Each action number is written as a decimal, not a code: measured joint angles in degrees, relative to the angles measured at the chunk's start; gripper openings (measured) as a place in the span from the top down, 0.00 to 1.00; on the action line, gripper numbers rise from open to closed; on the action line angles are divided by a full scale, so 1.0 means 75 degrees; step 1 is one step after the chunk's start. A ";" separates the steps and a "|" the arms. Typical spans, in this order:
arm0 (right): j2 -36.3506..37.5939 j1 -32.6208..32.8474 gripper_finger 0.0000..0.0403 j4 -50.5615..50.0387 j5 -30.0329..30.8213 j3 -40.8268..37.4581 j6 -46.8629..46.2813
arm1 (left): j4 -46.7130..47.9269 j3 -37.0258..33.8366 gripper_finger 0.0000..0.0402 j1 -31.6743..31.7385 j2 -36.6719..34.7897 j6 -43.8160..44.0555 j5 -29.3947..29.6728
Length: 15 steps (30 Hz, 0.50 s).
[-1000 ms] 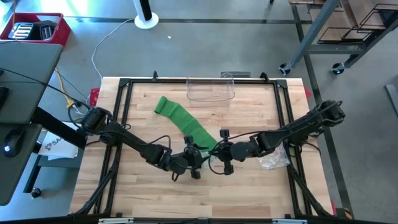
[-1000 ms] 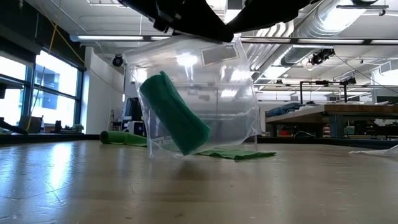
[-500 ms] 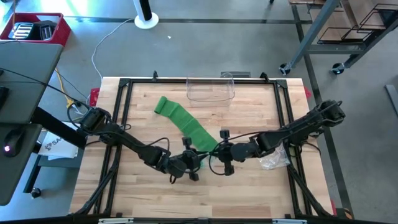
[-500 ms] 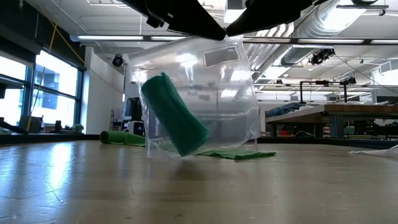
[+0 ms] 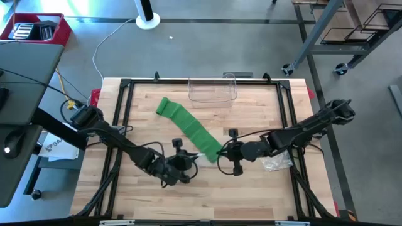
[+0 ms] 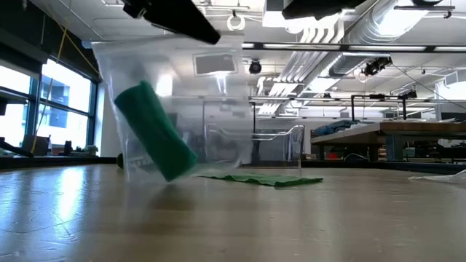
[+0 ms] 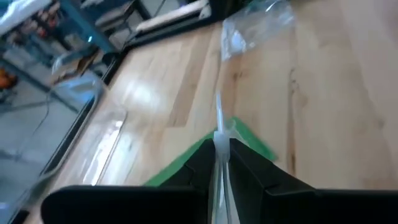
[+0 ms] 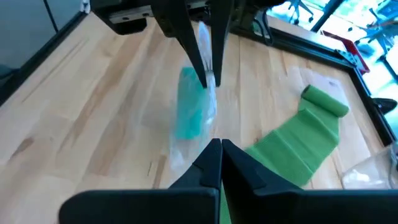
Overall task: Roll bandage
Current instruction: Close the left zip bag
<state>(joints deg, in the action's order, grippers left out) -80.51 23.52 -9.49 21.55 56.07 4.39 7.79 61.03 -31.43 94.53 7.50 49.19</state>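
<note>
A clear plastic bag (image 6: 145, 109) with a rolled green bandage (image 8: 189, 109) inside hangs from my left gripper (image 7: 219, 140), which is shut on its top. My right gripper (image 8: 221, 146) is shut with nothing in it, a short way toward the table's right from the bag. It hovers over the near end of a green bandage strip (image 5: 188, 129) that lies flat on the table. The strip's far end is rolled up (image 8: 323, 99). In the high view my left gripper (image 5: 182, 164) is near the table's middle front. My left gripper pinches the bag's top edge (image 7: 219, 124) between its two fingers, coming in slanting downward from the table's left. The bag hangs below the fingers with the roll tilted inside it. I cannot tell whether its lower end (image 6: 169, 178) touches the table.
A clear plastic container (image 5: 212, 91) stands at the table's far edge. Another clear bag (image 5: 276, 164) lies on the table at the right, beside my right arm. A black frame (image 5: 125, 85) runs around the wooden table top.
My left gripper has gone toward the table's left, taking the bag with it. The bag has come away from my right gripper and now hangs from the left one alone. My right gripper has drawn slightly toward the right and up.
</note>
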 joint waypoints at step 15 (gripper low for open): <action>-0.0903 -0.0189 0.78 0.1845 -0.0498 0.0000 0.0652 | -0.0377 -0.0002 0.93 -0.0019 0.0016 -0.0096 -0.0024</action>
<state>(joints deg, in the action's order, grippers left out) -87.28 22.10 4.35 17.81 56.07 9.29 4.96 61.01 -31.57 94.65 6.78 49.01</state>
